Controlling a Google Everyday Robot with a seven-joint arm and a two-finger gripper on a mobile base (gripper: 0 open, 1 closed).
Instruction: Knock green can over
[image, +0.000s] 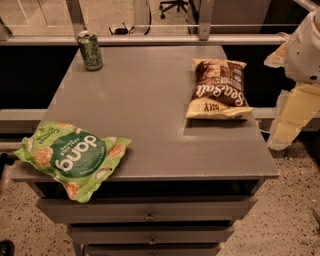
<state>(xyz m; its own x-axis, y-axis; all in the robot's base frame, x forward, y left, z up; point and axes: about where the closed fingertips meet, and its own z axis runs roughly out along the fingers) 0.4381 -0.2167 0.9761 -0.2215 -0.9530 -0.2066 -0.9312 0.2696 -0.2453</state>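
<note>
So, step: the approach, by my reading; the green can (90, 51) is not yet toppled.
Green can: upright at the far left corner of the tabletop (150, 105), well apart from both snack bags.
Next move: probably a long reach across the tabletop, passing the brown Sea Salt bag (218, 90), then a sideways push high on the can.
Arm (306, 45): pale links beyond the right edge, hanging downward.
Tool (284, 134): low at the right, off the tabletop; it is open and holding nothing.
</note>
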